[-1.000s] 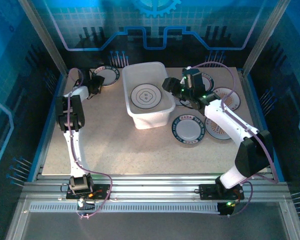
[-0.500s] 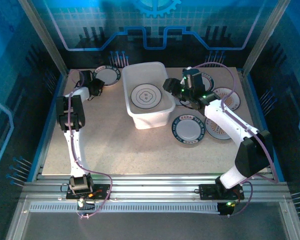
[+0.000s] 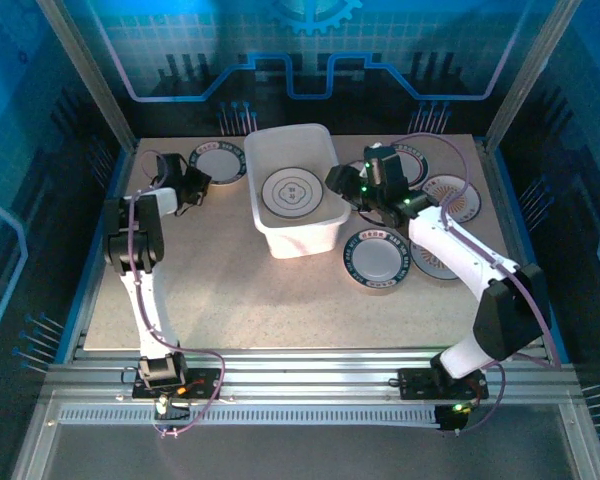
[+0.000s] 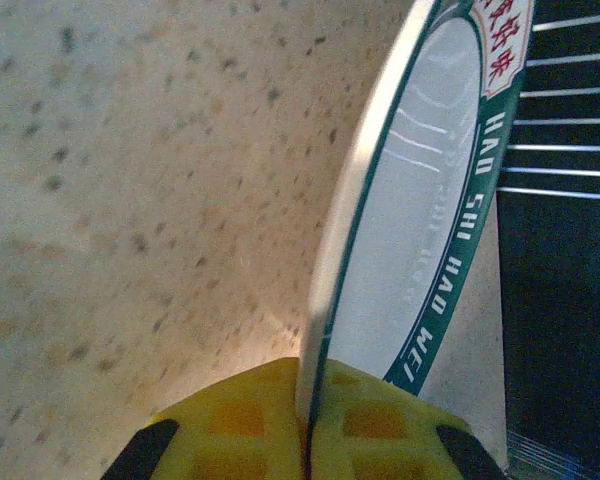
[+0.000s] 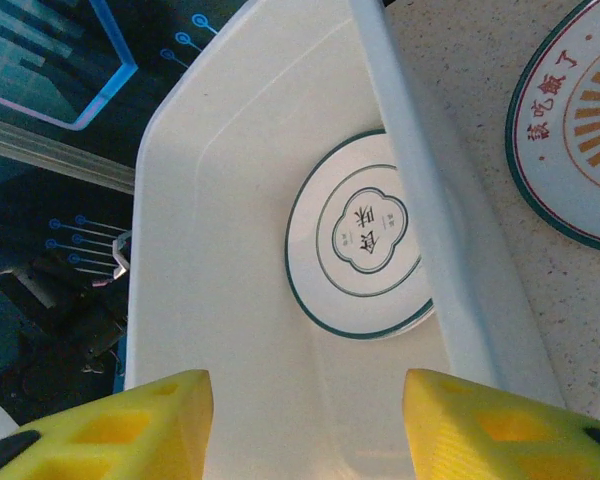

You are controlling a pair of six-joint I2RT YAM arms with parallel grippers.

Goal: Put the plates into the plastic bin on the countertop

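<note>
Countertop (image 3: 230, 290): our L gripper (image 4: 305, 405) pinches plate (image 4: 420, 250) rim at 11 o'clock; R gripper (image 5: 305, 400), jaws apart & empty, over bin (image 5: 220, 200) at 12.

Matt beige speckled countertop (image 3: 230, 290), stone-like. Milky translucent plastic bin (image 5: 230, 200): smooth, soft sheen. Glazed white green-rimmed plate (image 4: 420, 250): glossy, light streaks on face. Same smooth glaze on plate in bin (image 5: 360, 240). Yellow pads (image 4: 240, 425) of left gripper (image 4: 305, 425): matt, rubbery-looking, square-grid texture. Bare ribbed metal rails (image 3: 300, 385), dull shine.

Bin (image 3: 298, 238) mid-table blocks L-R crossing; plates (image 3: 378, 258) crowd R side; near half of countertop (image 3: 240, 295) free.
</note>
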